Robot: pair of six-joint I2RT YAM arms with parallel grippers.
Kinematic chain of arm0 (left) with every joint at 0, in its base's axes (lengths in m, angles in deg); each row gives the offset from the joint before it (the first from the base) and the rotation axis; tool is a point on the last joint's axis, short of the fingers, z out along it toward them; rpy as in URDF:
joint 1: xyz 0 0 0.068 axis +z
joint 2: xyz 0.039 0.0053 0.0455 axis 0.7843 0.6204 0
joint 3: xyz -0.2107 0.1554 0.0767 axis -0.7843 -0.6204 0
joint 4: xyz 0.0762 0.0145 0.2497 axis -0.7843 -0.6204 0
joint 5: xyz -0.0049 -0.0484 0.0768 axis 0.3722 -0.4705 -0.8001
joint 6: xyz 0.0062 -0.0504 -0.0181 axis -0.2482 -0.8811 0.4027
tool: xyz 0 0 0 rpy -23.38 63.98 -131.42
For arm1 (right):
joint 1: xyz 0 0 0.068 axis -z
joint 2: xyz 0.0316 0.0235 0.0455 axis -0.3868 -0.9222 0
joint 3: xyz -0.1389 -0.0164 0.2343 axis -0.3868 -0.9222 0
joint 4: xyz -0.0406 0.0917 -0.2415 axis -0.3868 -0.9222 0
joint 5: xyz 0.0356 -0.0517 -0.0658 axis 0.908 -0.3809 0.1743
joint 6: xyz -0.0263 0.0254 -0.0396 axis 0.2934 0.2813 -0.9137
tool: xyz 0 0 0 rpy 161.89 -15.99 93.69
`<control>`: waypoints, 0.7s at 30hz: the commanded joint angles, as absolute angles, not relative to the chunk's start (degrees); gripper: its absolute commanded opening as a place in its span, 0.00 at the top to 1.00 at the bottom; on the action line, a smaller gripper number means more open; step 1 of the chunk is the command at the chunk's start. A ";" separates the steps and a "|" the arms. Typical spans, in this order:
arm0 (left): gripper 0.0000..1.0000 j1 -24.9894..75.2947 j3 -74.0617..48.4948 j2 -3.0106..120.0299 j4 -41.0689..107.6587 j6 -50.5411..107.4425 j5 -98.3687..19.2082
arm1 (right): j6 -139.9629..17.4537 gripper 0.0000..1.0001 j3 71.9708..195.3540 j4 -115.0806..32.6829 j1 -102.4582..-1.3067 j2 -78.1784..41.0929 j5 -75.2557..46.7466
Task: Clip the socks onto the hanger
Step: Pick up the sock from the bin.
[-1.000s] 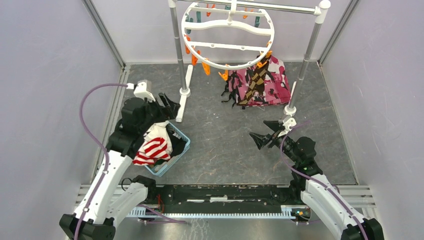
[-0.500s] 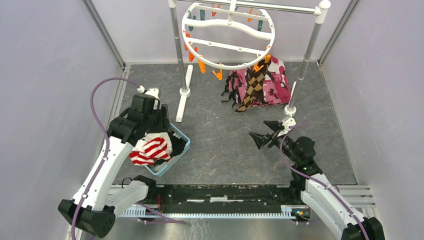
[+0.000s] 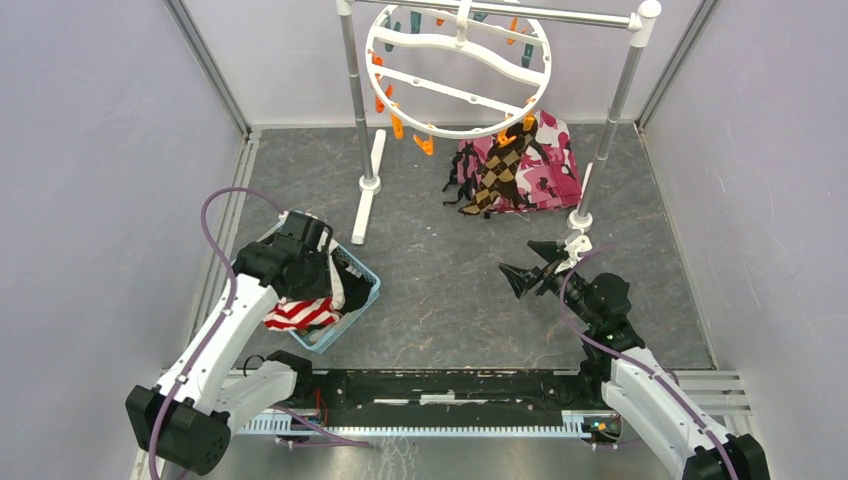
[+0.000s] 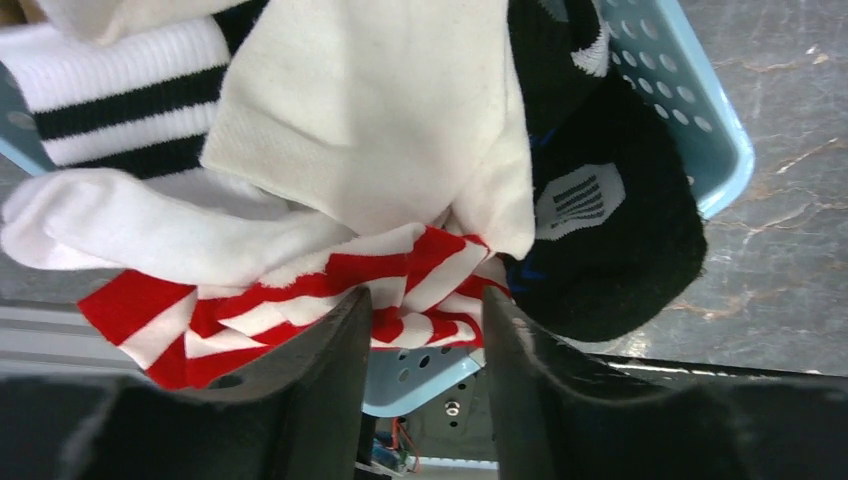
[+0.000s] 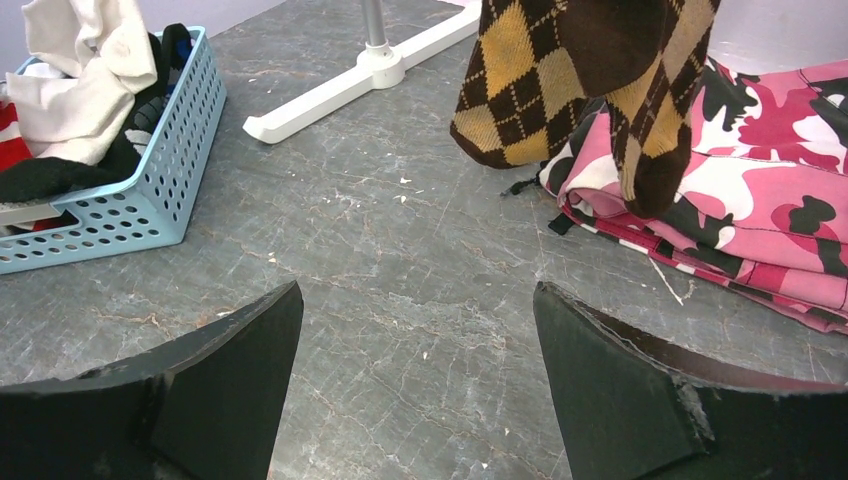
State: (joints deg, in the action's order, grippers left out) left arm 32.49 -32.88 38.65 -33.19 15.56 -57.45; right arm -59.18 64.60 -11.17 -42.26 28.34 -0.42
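Lowering the left gripper (image 4: 422,300) into the blue basket (image 4: 690,110) since a second ago, out of its raised pose above the pile, and drawing the jaws in from wide to about half way. Straddling a fold of the red-and-white striped sock (image 4: 300,300) with a finger on either side; possibly pinching it already, though the wrist view is not separating a firm hold from a mere touch. Leaving the rest of the pile alone: a white sock with dark cuff stripes (image 4: 110,110), a plain white cloth (image 4: 380,110) and a black sock (image 4: 620,250), lying on and beside the striped one.

Holding the right gripper (image 5: 417,290) spread wide and empty over the grey table (image 5: 400,230), well apart from the basket.

Farther back, showing a brown argyle sock (image 3: 500,165) hanging from a pin on the round white hanger (image 3: 468,135), above the pink camouflage cloth (image 3: 550,175), the ring turned a little from a second ago.

Judging the task as barely begun: only the argyle clipped, several socks waiting in the basket, other pins in view hanging free. Working on the pick-up of the next sock, with lift, carry and clipping all to come.
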 commanded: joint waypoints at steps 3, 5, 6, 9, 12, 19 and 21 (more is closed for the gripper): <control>0.67 31.36 -33.12 39.50 -33.30 12.51 -61.89 | -59.35 0.08 64.89 -9.49 -42.52 28.90 -0.50; 0.78 31.31 -33.25 39.21 -33.24 12.67 -61.86 | -59.36 0.08 64.88 -9.48 -42.53 28.81 -0.57; 0.85 31.31 -33.15 39.15 -33.23 12.88 -61.71 | -59.33 0.08 64.97 -9.62 -42.49 28.89 -0.64; 0.98 31.26 -31.78 39.28 -33.19 13.54 -61.61 | -59.45 0.08 64.97 -9.93 -42.53 29.14 -0.63; 0.98 31.26 -28.58 38.25 -33.48 14.12 -63.48 | -59.51 0.09 64.93 -9.89 -42.52 29.14 -0.71; 0.46 31.28 -27.91 41.21 -35.39 14.61 -64.21 | -59.32 0.08 65.06 -9.49 -42.53 28.35 -0.67; 0.42 31.22 -29.71 42.48 -35.24 14.52 -65.68 | -59.38 0.08 64.97 -9.49 -42.52 28.59 -0.55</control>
State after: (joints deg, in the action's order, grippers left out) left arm 31.53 -28.00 39.81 -33.95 14.10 -62.91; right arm -59.18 64.60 -11.52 -42.26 28.47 -0.40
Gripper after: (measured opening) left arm 0.548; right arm 0.919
